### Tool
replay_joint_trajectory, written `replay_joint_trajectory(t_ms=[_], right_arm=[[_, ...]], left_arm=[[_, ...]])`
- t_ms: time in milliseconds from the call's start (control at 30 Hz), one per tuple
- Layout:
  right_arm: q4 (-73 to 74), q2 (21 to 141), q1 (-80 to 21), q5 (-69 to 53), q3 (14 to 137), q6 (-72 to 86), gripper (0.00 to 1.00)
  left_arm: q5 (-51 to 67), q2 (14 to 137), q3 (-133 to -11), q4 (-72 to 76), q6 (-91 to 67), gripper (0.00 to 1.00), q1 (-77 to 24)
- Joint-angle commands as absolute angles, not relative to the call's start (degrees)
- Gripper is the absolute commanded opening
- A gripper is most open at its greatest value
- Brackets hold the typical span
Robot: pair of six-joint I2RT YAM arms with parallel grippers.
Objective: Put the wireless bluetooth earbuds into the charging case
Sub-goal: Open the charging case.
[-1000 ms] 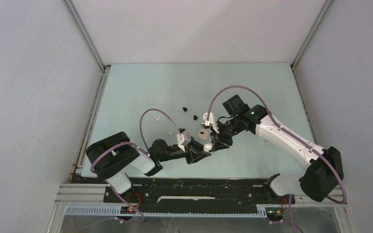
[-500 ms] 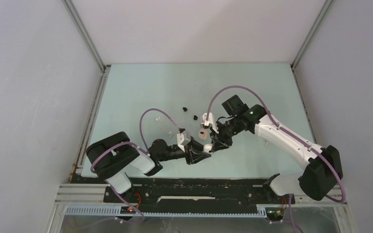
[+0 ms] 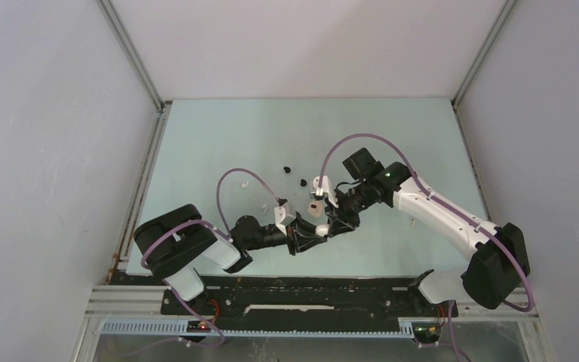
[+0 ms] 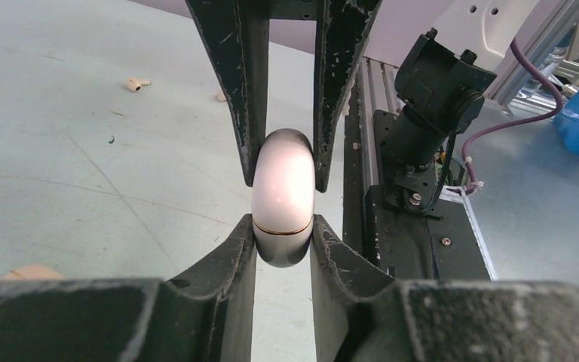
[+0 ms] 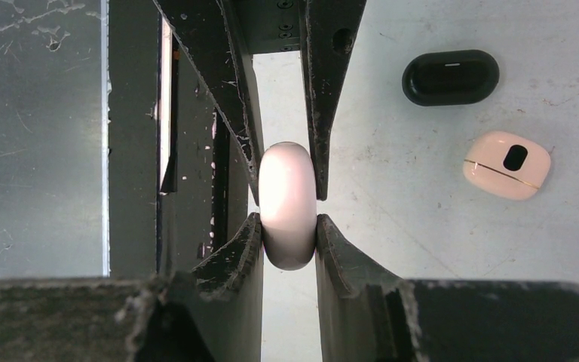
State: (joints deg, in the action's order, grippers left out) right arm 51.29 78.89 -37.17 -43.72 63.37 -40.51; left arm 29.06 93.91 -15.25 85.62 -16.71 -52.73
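Left gripper (image 4: 283, 235) and right gripper (image 5: 286, 226) both pinch one pale case (image 4: 283, 177). Only the right wrist view shows two others: black case (image 5: 450, 77), pink case (image 5: 507, 164).

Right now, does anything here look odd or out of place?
Mildly odd: the left gripper and right gripper both pinch the same white case, from opposite ends, its lid seemingly shut. A cream earbud lies loose on the table, outside any case. Nothing looks spilled or broken.
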Motion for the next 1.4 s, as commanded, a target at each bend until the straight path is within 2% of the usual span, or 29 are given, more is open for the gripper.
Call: replay_joint_trajectory(t_ms=[0, 133, 233, 367, 900, 1133, 1233, 1367], right_arm=[[50.2, 79.1, -37.5, -44.9, 65.5, -39.2, 0.23], [49.4, 79.1, -36.6, -47.4, 65.6, -37.1, 0.37], [49.1, 79.3, -34.9, -49.8, 65.6, -35.9, 0.45], [49.0, 79.9, -32.6, -51.9, 66.0, -34.8, 0.50], [48.5, 80.0, -26.3, -56.4, 68.3, -31.1, 0.51], [49.6, 77.0, -16.1, -63.2, 69.0, -31.2, 0.52], [49.9, 76.7, -13.9, -59.7, 68.9, -32.2, 0.52], [43.3, 76.5, -14.2, -54.0, 67.2, -27.1, 0.48]], left_arm=[[31.3, 94.4, -17.2, 91.2, -16.3, 0.13, -52.7], [32.4, 93.7, -16.7, 91.2, -13.7, 0.00, -53.1], [31.8, 92.9, -15.9, 91.1, -11.8, 0.00, -53.7], [31.6, 92.2, -15.4, 91.1, -11.0, 0.00, -53.9], [31.4, 92.1, -15.4, 91.2, -11.3, 0.00, -54.1], [30.7, 92.4, -15.6, 91.1, -12.6, 0.00, -54.1], [26.7, 89.3, -14.2, 91.1, -15.3, 0.00, -54.1], [17.6, 78.5, -9.7, 89.5, -20.0, 0.00, -54.1]])
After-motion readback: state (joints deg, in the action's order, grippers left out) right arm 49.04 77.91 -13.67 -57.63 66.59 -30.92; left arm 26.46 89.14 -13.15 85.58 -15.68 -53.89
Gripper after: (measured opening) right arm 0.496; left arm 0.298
